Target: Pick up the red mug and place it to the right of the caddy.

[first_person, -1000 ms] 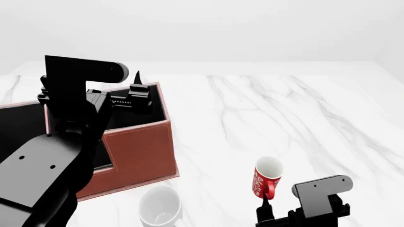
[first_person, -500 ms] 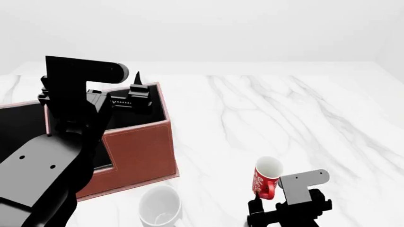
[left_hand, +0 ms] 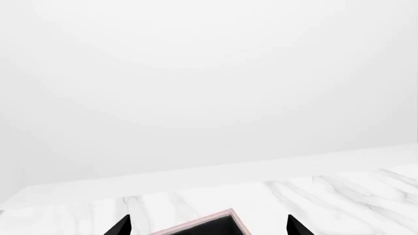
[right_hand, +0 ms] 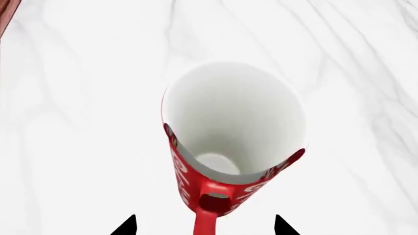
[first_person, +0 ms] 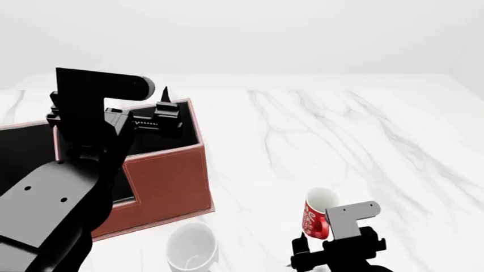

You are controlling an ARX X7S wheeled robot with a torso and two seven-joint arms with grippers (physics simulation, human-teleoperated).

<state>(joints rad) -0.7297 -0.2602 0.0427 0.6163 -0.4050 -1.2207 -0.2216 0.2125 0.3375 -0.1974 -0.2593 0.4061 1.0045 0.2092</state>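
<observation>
Our right gripper [first_person: 302, 252] has slid toward nine o'clock over the last second and now sits directly at the near side of the red mug [first_person: 318, 214], where a moment ago it hung off to the mug's four o'clock. The mug itself has not shifted: it stands upright on the white marble table [first_person: 318, 130], well apart from the caddy [first_person: 162, 181], at about four o'clock from it. In the right wrist view the red mug [right_hand: 232, 142] shows its white interior, its handle pointing back between our two spread fingertips [right_hand: 127, 226], which do not touch it. Our left gripper [first_person: 162, 110] has stayed above the caddy's far corner, its fingers spread too. A white mug [first_person: 190, 246] remains just in front of the caddy.
</observation>
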